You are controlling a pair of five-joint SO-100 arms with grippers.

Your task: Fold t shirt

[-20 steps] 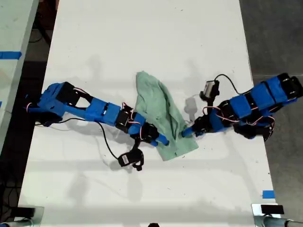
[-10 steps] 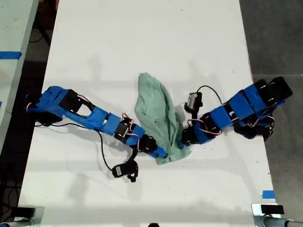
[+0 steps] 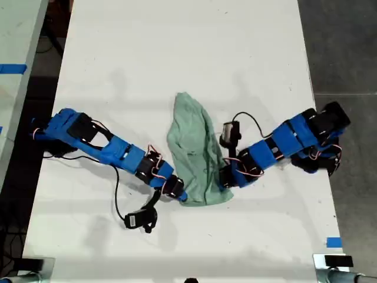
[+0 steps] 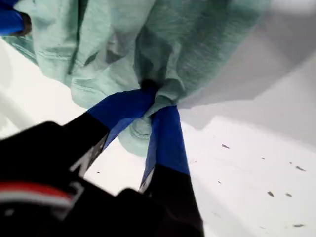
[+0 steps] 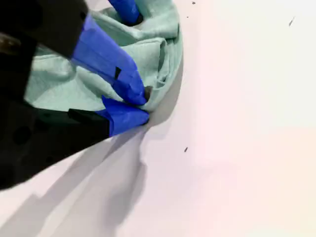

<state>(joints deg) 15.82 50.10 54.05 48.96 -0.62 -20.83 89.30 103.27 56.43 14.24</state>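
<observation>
- Pinching a bunched fold of the t shirt (image 4: 163, 44), my first gripper (image 4: 150, 98) has its jaws clamped on cloth, apparently to carry that corner over.
- Clamped on the hem, my second gripper (image 5: 140, 101) grips the shirt's opposite lower corner.
- Both grips sit at the garment's 6 o'clock end in the exterior view.
- On the white table (image 3: 177, 53), the shirt lies mid-table, long axis running 12 to 6 o'clock, narrow end at 12.

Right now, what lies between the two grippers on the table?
In the exterior view, only the bunched lower end of the t shirt lies between my first gripper and my second gripper. Each wrist view shows its jaws pinching a hem fold.
</observation>
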